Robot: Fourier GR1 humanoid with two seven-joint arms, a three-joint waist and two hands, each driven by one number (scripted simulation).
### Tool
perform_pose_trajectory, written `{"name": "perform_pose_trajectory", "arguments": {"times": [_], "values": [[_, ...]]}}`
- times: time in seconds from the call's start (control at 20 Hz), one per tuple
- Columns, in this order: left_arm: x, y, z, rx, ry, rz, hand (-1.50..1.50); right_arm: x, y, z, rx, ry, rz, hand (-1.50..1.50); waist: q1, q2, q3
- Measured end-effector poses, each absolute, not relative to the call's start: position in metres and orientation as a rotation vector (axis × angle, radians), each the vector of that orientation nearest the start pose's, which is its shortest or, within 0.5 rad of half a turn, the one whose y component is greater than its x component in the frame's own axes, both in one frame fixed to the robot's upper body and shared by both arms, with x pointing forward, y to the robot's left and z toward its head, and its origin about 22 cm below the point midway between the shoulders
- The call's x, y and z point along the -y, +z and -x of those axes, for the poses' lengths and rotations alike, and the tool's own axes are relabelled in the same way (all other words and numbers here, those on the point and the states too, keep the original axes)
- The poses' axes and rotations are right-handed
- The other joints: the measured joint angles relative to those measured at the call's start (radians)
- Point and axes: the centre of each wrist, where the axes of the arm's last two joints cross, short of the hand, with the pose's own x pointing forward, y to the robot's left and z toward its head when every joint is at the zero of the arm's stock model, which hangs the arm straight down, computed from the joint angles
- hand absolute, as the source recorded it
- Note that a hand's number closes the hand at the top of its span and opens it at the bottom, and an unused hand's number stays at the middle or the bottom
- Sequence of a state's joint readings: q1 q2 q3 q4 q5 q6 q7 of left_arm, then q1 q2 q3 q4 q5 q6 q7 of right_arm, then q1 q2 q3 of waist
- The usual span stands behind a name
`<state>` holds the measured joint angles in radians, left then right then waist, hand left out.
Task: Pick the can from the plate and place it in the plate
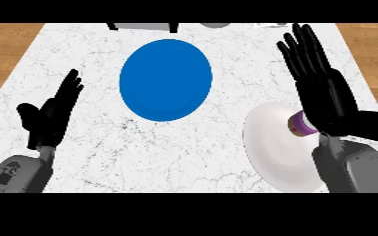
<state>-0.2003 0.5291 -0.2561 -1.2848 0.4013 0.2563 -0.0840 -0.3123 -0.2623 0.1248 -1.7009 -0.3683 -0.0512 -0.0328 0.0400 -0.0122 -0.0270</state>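
Note:
A blue plate point(165, 79) lies on the marble counter, a little left of the middle, with nothing on it. A white plate point(273, 147) sits at the lower right. On its right part stands a small purple can point(300, 124) with a pale top, half hidden behind my right hand point(325, 92). That hand is open, fingers straight and pointing away, its palm right beside the can. My left hand point(52, 112) rests open at the lower left, fingers up, far from both plates.
Grey and black objects point(148, 26) show at the counter's far edge. Wooden floor point(15, 45) borders the counter point(88, 55) on the left and right.

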Motion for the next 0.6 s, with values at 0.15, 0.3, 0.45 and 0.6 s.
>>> {"name": "perform_pose_trajectory", "arguments": {"times": [0.15, 0.3, 0.45, 0.6], "values": [[-0.311, 0.025, -0.291, 1.553, -0.119, -0.220, 0.00, 0.217, 0.111, -0.308, 1.944, 0.117, -0.159, 1.50, -0.009, 0.010, 0.014], [-0.297, 0.055, -0.306, 1.669, -0.183, -0.191, 0.00, 0.230, 0.106, -0.329, 1.922, 0.092, 0.100, 1.50, 0.003, 0.019, 0.021], [-0.293, 0.067, -0.310, 1.720, -0.211, -0.182, 0.00, 0.276, 0.076, -0.327, 1.708, 0.220, 0.469, 1.50, -0.014, 0.038, 0.006], [-0.286, 0.079, -0.313, 1.752, -0.242, -0.151, 0.00, 0.288, 0.048, -0.327, 1.560, 0.120, 0.729, -1.50, -0.003, 0.037, 0.015]]}}
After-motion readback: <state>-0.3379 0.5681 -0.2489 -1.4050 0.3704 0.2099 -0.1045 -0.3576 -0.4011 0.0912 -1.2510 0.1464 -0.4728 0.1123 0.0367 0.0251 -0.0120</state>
